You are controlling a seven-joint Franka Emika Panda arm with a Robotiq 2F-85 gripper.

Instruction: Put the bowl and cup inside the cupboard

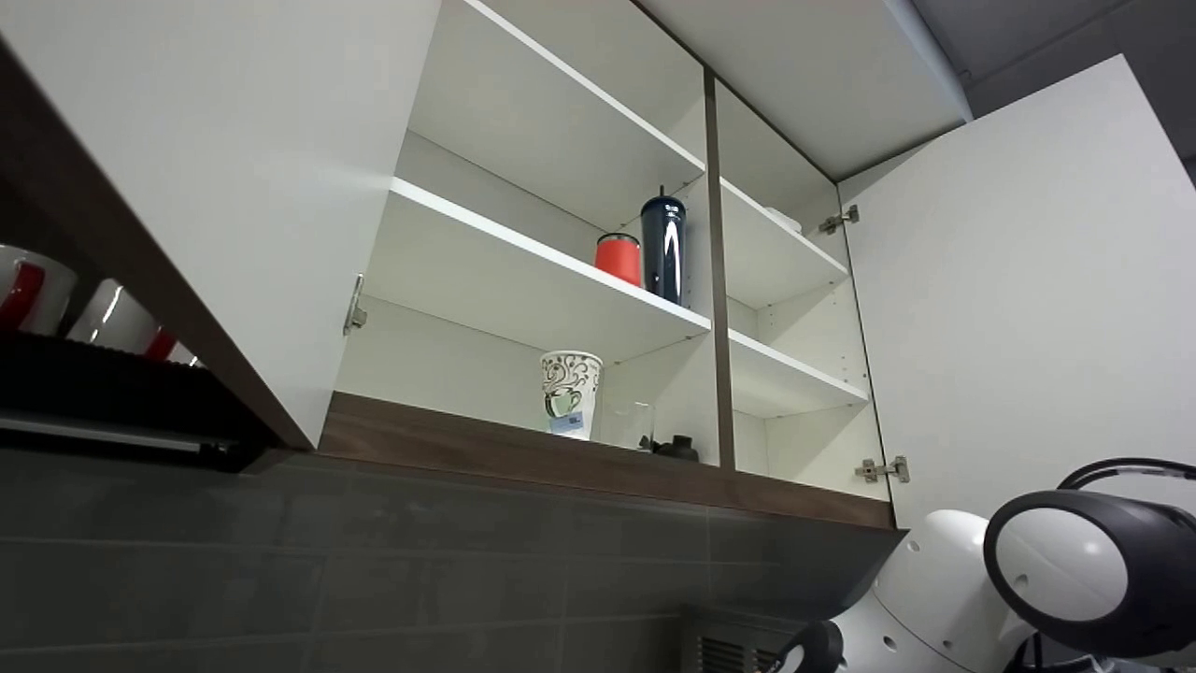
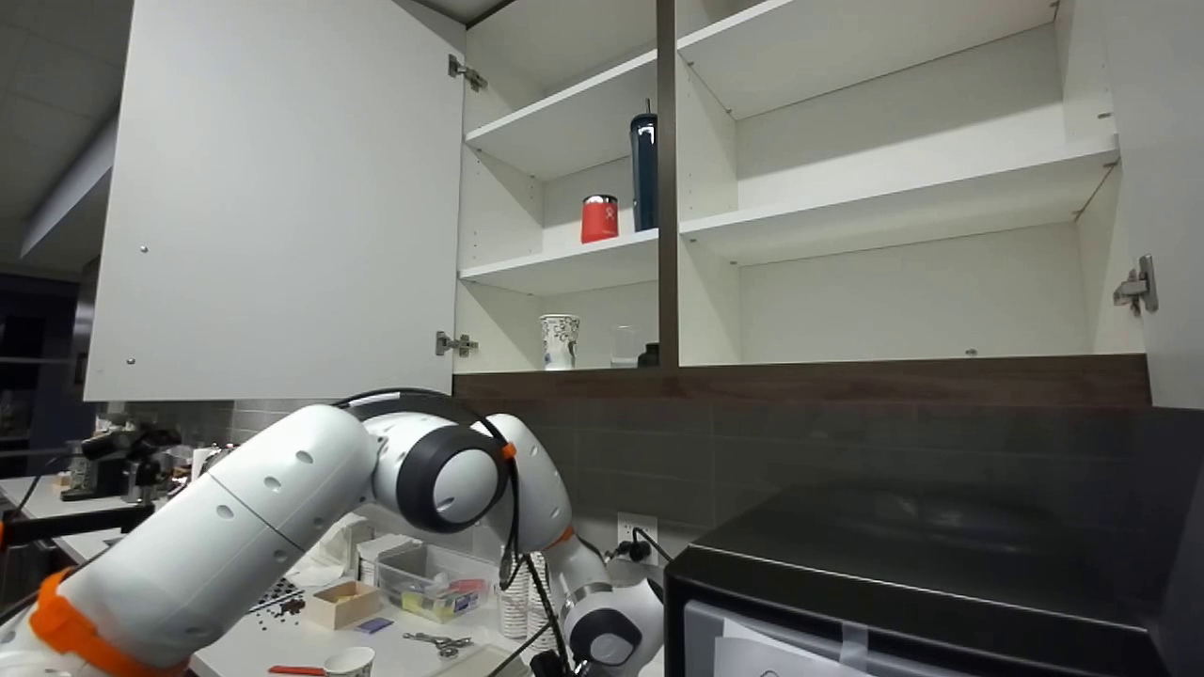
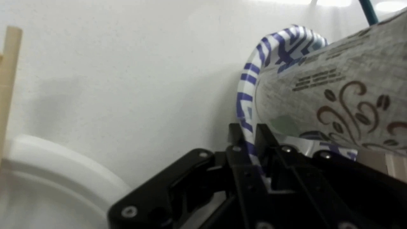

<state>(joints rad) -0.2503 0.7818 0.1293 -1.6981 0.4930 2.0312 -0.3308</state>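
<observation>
In the wrist view my gripper straddles the blue-and-white striped rim of the bowl, jaws closing onto it with one finger on each side. A tapered paper cup with brown swirls has its narrow end within that rim. In an exterior view a white cup with dark print stands on the counter, cut off by the frame; I cannot make out a handle. The white cupboard has its doors swung wide, showing shelves and a brown bottom edge. Both exterior views leave the fingers unseen.
Inside the cupboard are a red tumbler, a dark bottle, a tall printed cup and a clear glass. A black appliance stands beside the arm. A white round rim and wooden stick lie near my gripper.
</observation>
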